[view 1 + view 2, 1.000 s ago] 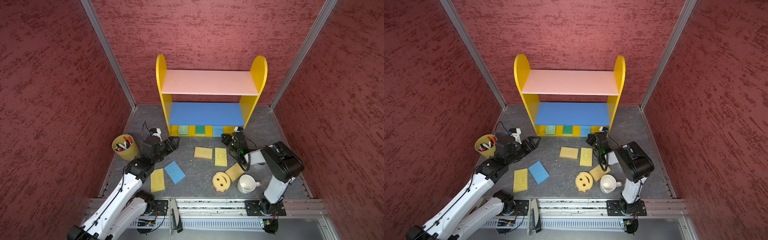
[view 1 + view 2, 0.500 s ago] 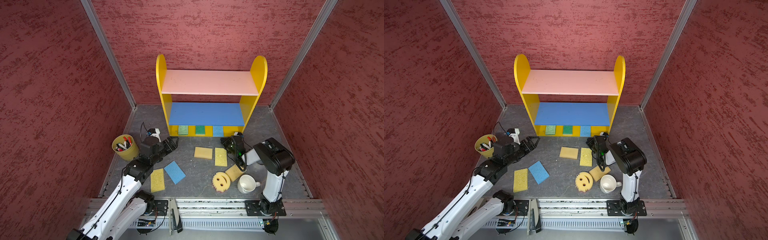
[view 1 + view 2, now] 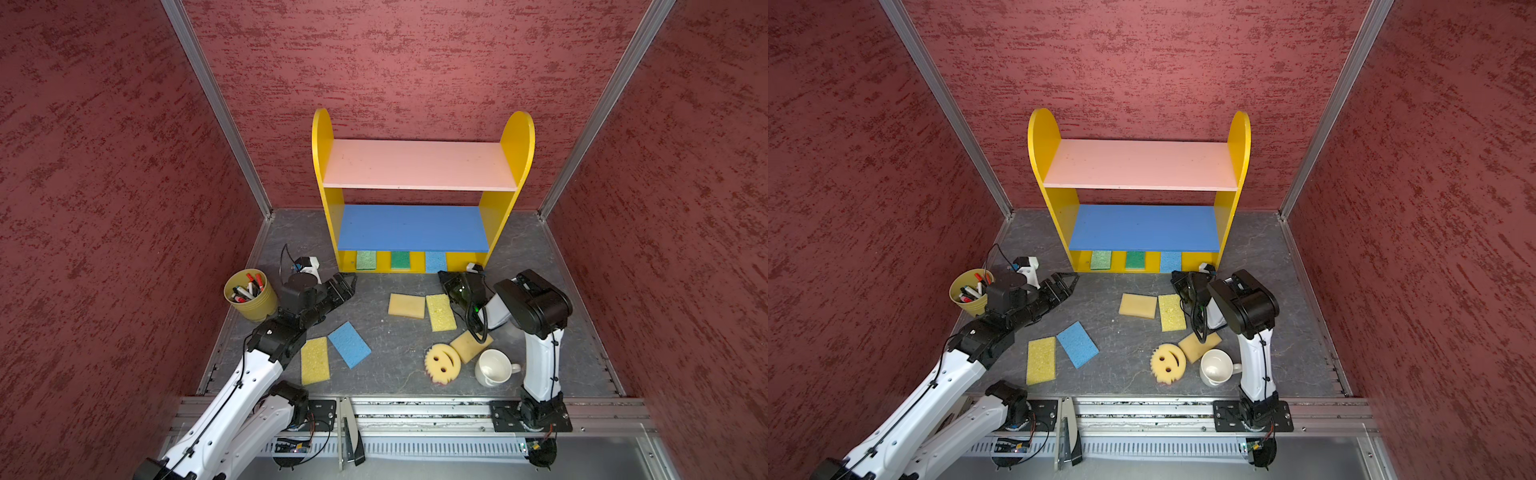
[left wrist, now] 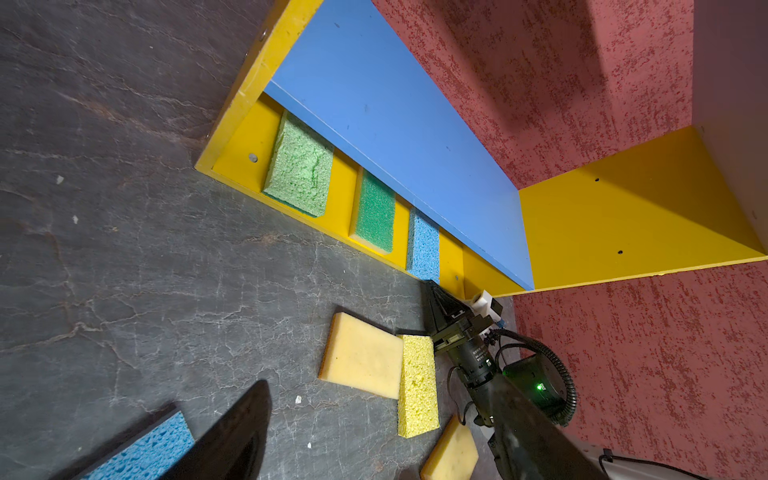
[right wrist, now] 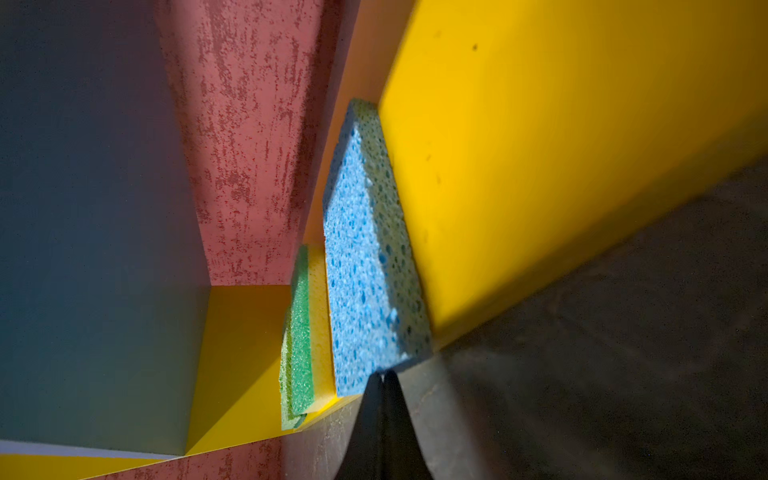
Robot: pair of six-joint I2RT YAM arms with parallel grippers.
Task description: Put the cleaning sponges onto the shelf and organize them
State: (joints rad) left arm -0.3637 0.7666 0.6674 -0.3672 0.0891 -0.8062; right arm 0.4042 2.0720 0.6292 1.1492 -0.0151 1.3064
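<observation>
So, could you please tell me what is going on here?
Two arms are shelving sponges. Three lie on the base of the shelf: a light green sponge, a dark green sponge and a blue sponge. The right gripper is shut and empty, its tip right by that blue sponge. The left gripper is open and empty, near the shelf's left front corner. Six more sit on the floor.
</observation>
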